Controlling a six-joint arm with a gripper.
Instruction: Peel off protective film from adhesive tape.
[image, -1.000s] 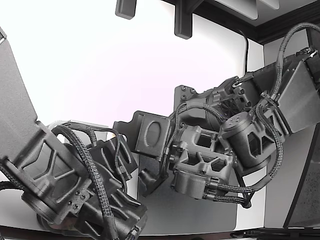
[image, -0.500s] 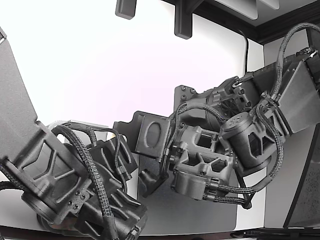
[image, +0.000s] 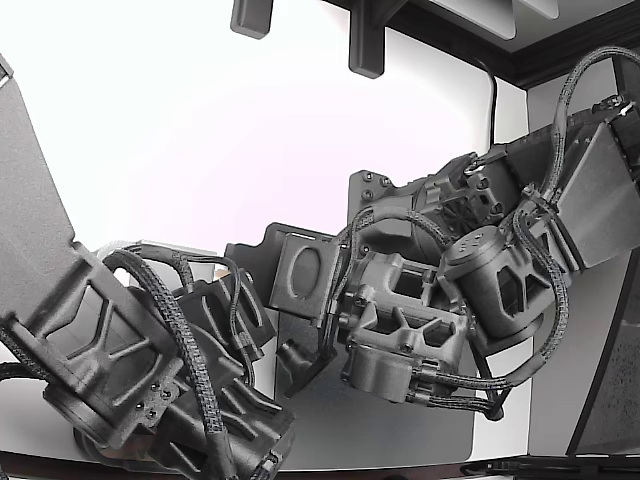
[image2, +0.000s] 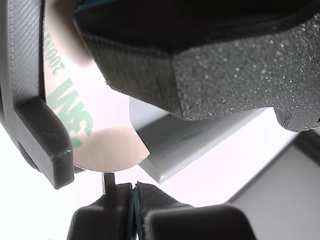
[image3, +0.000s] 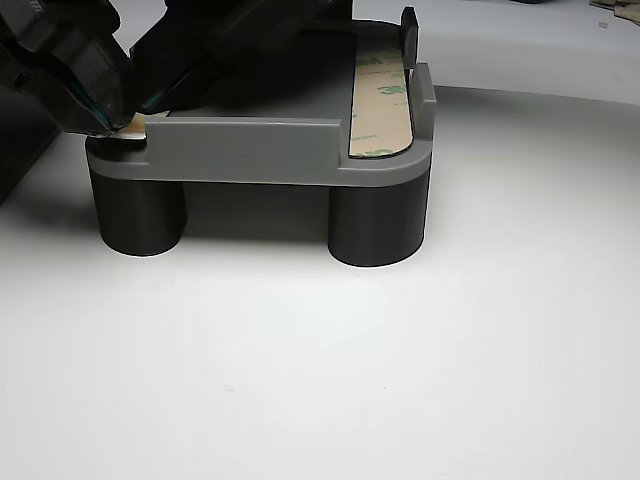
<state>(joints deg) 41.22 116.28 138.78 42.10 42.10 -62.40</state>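
1. The surface (image3: 330, 380) is plain white and matte, lit evenly; soft shadows lie on it in the other view.
2. In the exterior view a grey mat (image: 400, 430) with a rounded corner lies on the surface, low and toward that view's right.
3. The backdrop (image: 200, 130) behind is bright white — washed out by strong light, with a faint pink tint.
4. Dark brackets (image: 365, 40) hang down from the top edge, beside a dark frame (image: 560, 55) running across the upper right corner.
5. A black cable (image: 492, 95) drops down the white wall panel there.
6. A dark panel (image: 612, 400) stands at the exterior view's right edge — its make cannot be told.
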